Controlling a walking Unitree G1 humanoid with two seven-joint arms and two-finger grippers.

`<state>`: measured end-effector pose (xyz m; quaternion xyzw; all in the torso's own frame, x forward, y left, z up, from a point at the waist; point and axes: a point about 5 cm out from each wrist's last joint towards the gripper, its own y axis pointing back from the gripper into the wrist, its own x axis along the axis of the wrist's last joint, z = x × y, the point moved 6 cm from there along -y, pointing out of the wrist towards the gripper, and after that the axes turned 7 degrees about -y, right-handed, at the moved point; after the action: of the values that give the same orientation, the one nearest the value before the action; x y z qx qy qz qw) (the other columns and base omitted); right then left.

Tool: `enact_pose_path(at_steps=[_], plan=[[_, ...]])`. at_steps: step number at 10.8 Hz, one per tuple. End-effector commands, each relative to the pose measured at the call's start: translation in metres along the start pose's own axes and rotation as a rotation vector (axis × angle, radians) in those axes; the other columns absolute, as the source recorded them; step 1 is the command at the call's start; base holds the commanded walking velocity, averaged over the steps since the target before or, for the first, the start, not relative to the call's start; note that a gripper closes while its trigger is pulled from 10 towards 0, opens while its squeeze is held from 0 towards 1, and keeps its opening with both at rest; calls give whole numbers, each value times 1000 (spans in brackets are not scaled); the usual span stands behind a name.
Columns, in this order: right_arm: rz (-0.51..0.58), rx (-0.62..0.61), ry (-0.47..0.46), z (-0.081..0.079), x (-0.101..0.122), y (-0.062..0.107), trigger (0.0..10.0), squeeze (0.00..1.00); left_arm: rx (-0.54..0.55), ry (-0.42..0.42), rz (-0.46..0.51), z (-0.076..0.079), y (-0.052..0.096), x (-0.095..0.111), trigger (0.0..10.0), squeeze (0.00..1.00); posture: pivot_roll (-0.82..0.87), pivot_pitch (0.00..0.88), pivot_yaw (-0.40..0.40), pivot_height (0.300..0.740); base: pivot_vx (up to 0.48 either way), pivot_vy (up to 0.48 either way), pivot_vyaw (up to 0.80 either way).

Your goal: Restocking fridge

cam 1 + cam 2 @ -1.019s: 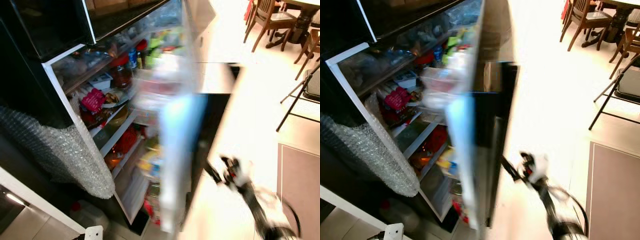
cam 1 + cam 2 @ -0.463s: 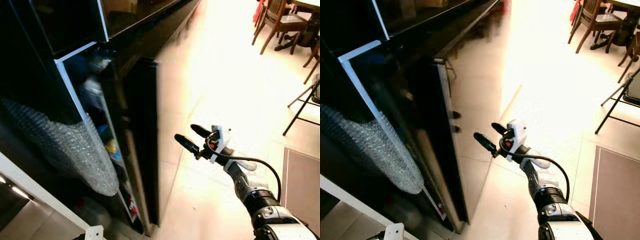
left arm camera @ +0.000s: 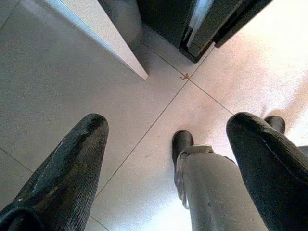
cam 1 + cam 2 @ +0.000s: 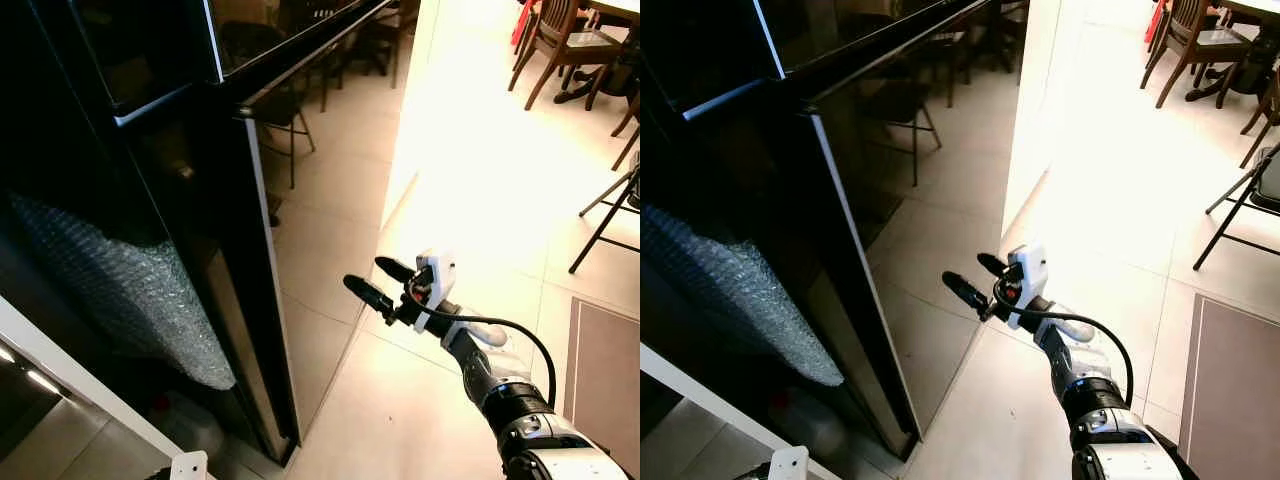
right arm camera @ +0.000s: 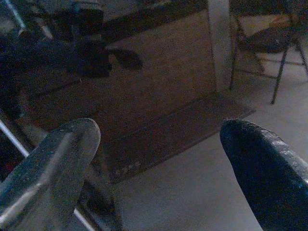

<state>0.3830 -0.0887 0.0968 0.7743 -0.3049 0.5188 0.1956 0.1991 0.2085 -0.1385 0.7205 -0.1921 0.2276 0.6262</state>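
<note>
The fridge's tall glossy black door (image 4: 300,250) stands shut, mirroring the tiled floor and a chair. My right gripper (image 4: 367,273) is open and empty, held a short way off the door's face and pointing at it without touching. In the right wrist view the open right gripper (image 5: 161,130) faces the dark reflecting door (image 5: 159,96). My left gripper (image 3: 168,120) hangs open over the floor tiles, above my own leg and foot (image 3: 183,144).
Bubble wrap (image 4: 130,300) hangs on the fridge's left side, above a white counter edge (image 4: 60,390) and a plastic jug (image 4: 190,430). Wooden dining chairs (image 4: 555,40) stand far right, with a folding chair (image 4: 610,210) and a grey mat (image 4: 605,370) nearer.
The fridge door has swung from wide open, shelves showing, to fully shut. My right gripper rose from low and blurred to beside the door, then held about still.
</note>
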Motion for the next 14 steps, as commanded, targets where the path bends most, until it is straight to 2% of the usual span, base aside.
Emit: enact_pose_path(at_steps=[1, 3, 5, 7, 8, 9, 10, 11, 13, 14], plan=[[-11, -24, -3, 3, -6, 3, 10000, 0, 3, -3, -7, 0, 1, -3, 10000, 0, -61, 7, 26, 740, 0, 0, 0], [-19, -85, -11, 12, -13, 9, 10000, 0, 2, -3, -7, 1, 0, -3, 10000, 0, -60, 3, 25, 740, 0, 0, 0], [-49, -193, -26, 26, -31, 21, 10000, 0, 3, -2, -6, 1, 0, -3, 10000, 0, -58, 2, 24, 740, 0, 0, 0], [-98, -353, -37, 43, -54, 41, 10000, 0, 5, 0, -5, 1, 0, -3, 10000, 0, -55, 0, 22, 740, 0, 0, 0], [-134, -449, -44, 53, -67, 53, 10000, 0, 5, 1, -5, 1, 0, -3, 10000, 0, -55, 0, 22, 740, 0, 0, 0], [-196, -581, -49, 65, -85, 72, 10000, 0, 4, 2, -5, 1, 0, -3, 10000, 0, -55, 0, 20, 740, 0, 0, 0], [-229, -662, -75, 71, -99, 87, 10000, 0, 3, 0, -4, 2, 0, -2, 10000, 0, -55, 0, 19, 740, 0, 0, 0], [-279, -763, -136, 75, -123, 111, 10000, 0, -1, 3, -3, 2, 0, -3, 10000, 0, -55, 0, 18, 740, 0, 0, 0], [-442, -897, -210, 64, -178, 157, 10000, 0, -1, 19, -17, 3, 1, -5, 10000, 0, -49, 0, 17, 740, 0, 0, 0], [-442, -897, -210, 64, -178, 157, 10000, 0, -1, 19, -17, 3, 1, -5, 10000, 0, -49, 0, 17, 740, 0, 0, 0]])
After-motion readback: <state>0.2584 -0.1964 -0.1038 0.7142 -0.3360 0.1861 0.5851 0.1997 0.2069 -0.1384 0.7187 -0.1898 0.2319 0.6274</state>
